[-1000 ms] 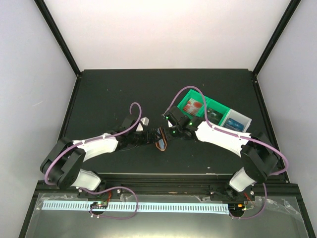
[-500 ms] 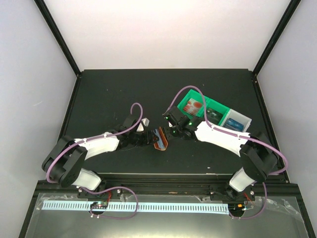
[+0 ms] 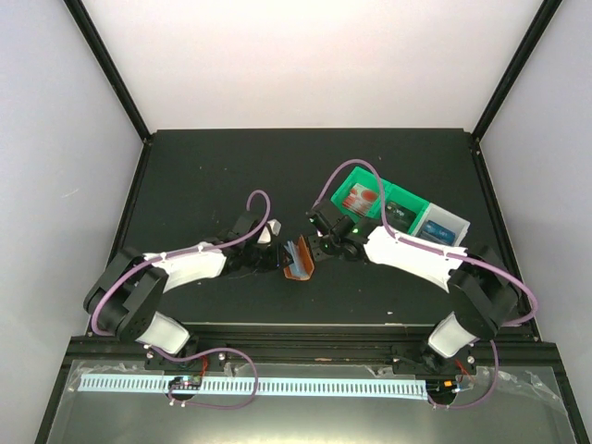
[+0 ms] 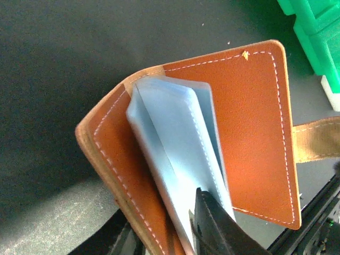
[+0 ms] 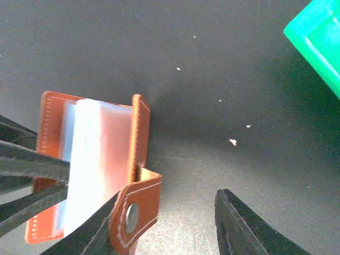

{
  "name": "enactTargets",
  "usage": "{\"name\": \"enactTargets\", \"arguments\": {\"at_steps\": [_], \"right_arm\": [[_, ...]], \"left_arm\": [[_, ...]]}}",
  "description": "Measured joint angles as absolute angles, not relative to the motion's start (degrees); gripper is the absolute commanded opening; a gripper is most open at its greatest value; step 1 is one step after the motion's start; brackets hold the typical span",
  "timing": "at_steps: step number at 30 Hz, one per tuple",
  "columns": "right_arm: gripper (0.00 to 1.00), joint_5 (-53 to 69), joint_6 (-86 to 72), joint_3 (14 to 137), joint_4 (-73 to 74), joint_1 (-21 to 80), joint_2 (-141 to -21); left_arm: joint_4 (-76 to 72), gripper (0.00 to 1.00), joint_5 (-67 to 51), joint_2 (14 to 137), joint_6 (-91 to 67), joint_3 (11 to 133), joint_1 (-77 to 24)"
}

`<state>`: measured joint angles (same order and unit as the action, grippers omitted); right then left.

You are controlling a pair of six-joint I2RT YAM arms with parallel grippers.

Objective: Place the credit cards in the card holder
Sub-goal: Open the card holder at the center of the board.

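Two arms meet at mid-counter over one small wallet.

**Left.** The left fingers (image 4: 212,228) are closed on the near edge of the card holder (image 4: 249,133). One finger presses on the pale plastic sleeves (image 4: 175,138). The other sits under the leather cover and is mostly hidden.

**Centre.** The card holder stands half-open on the dark counter (image 3: 203,176), between the two sets of fingers. It is judged light and limp: the leather tends to fold, and the sleeves are slick and floppy. The stitched cover offers the surer hold.

**Right.** The right fingers (image 5: 244,228) stand apart and hold nothing, with the snap tab (image 5: 135,210) just beside one of them. Farther right, credit cards (image 3: 363,196) lie flat in the green bin (image 3: 339,196). They are probably thin, stiff and slippery, best pinched by an edge.

**Not resolved.** Whether any sleeve already holds a card cannot be told. The contents of the grey bin (image 3: 460,220) are unclear.
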<state>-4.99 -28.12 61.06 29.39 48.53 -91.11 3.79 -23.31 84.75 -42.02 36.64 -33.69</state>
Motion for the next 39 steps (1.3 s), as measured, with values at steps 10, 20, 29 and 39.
{"name": "enactTargets", "arguments": {"at_steps": [10,20,29,39], "right_arm": [[0.37,2.00,-25.39,60.66,26.96,48.53,-82.54],[0.18,18.46,-24.32,58.74,22.17,48.53,-86.78],[0.14,28.56,-24.64,56.97,17.87,48.56,-93.43],[0.15,28.86,-27.29,56.51,14.81,48.56,-98.04]], "left_arm": [[5.61,0.02,-23.46,84.77,-41.54,38.57,-33.69],[9.04,0.02,-23.62,84.73,-42.30,40.34,-33.69],[12.03,0.02,-23.59,84.01,-43.77,40.38,-33.69],[12.69,0.02,-23.62,83.94,-45.95,40.38,-33.69]]}}
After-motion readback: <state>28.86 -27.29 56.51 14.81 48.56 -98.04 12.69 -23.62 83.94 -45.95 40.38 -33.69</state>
